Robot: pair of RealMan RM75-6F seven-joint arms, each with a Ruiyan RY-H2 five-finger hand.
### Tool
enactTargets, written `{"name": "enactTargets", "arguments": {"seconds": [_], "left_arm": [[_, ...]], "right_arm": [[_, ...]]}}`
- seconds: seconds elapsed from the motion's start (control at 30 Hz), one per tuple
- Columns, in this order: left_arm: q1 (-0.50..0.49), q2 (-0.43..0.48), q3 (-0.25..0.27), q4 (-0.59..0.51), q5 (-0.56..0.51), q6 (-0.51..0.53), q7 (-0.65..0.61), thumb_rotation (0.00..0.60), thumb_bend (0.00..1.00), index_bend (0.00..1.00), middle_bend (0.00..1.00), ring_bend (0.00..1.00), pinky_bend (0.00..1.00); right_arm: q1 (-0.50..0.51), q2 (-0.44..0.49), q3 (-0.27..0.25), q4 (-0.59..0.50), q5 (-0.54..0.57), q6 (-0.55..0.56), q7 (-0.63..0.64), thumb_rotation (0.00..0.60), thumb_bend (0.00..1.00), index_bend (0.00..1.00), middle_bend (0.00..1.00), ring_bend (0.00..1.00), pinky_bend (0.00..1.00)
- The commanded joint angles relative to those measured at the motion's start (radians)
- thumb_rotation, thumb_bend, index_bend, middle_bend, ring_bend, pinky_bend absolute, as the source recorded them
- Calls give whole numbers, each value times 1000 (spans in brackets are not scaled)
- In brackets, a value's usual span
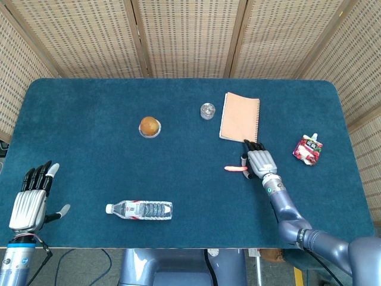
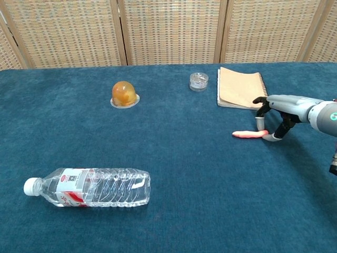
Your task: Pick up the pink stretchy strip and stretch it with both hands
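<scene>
Head view only: left robot hand (image 1: 28,201) spread wide, idle; red pouch (image 1: 308,148) on desk (image 1: 89,119). Right robot hand (image 2: 279,113) fingertips at strip (image 2: 249,135) end.

The desk (image 1: 89,119) is covered in deep teal-blue cloth. Right at the grey-tipped dark fingers (image 2: 260,122) of the right hand (image 1: 259,162) lies the pink strip (image 2: 249,135), and just beyond them a tan notebook (image 1: 240,117). A red-and-white pouch (image 1: 308,149) lies off to the fingers' outer side. Far from them are an orange-brown ball (image 2: 124,93) and a clear bottle (image 2: 89,187) (white cap, red-and-white label). The left hand (image 1: 28,202) is silver-grey with black fingers (image 1: 37,177). Behind stand beige woven screens (image 1: 178,36).
</scene>
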Motion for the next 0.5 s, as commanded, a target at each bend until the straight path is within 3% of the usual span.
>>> {"name": "enactTargets", "arguments": {"seconds": [0.03,0.23,0.5], "left_arm": [[0,0,0,0,-1,0,0,600,0,0,0,0,0],[-1,-1,2,1,-3,-3,0,600,0,0,0,0,0],[-7,-3,0,6,-10,-13,2,600,0,0,0,0,0]], "right_arm": [[-3,-2,5,-3,3,4,12,600,597,707,9,0,0],[-12,2,20,-24,19,3,51,600,710,767,25,0,0],[-20,43,48,-115,37,3,95,600,715,805,48,0,0]]}}
